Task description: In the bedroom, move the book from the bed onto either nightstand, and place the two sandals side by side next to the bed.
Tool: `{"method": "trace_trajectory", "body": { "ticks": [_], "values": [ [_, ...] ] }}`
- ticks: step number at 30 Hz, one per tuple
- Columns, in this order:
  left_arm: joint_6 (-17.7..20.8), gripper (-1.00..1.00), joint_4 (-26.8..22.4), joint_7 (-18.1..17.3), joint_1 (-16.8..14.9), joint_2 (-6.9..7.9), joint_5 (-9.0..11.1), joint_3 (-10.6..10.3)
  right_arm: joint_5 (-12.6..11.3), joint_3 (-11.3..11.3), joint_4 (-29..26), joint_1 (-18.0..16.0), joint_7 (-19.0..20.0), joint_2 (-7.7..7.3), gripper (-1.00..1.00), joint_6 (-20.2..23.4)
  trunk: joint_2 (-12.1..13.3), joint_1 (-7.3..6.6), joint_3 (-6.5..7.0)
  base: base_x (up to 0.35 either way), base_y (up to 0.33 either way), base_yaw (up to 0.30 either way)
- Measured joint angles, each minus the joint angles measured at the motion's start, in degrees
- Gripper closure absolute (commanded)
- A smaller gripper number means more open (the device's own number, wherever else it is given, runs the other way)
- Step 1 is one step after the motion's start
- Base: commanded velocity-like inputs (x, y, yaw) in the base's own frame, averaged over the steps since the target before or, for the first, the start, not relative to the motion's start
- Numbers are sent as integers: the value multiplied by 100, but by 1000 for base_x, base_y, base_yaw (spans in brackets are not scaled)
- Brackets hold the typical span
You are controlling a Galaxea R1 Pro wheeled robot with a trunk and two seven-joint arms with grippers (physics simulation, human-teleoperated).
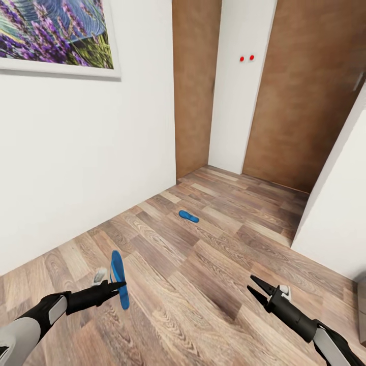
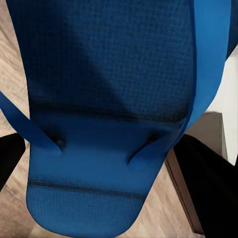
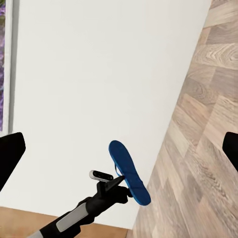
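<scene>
- Sandal one (image 1: 119, 279): bright blue, clamped in the left hand (image 1: 121, 288), held up off the wood-plank floor (image 1: 203, 284), sole standing nearly on edge, long axis running away from the robot
- Left hand: closed on that sandal around mid-length; in the left wrist view the sandal (image 2: 114, 124) sits right against the lens, straps visible, dark fingers (image 2: 213, 188) on either side
- Right wrist view shows the same grip from across the room: left hand (image 3: 120, 181) pinching the sandal (image 3: 129, 172), white wall behind
- Sandal two (image 1: 188, 216): lying flat on the floor, well ahead of both arms, near the corner where the white wall (image 1: 86, 162) meets the brown door (image 1: 195, 86)
- Right hand (image 1: 257, 287): jaws spread wide, holding nothing, hovering over bare floor low on the right
- Framed lavender picture (image 1: 56, 35) on the wall at upper left
- Second brown door (image 1: 305, 96) further right
</scene>
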Motion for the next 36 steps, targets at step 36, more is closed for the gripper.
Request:
{"method": "trace_trajectory", "body": {
  "ticks": [36],
  "values": [
    [-11, 100, 132, 11, 5, 6, 5, 3, 8, -16, -1, 0, 0, 0, -100, 0, 11, -22, 178, 29, -27, 0]
  ]
}}
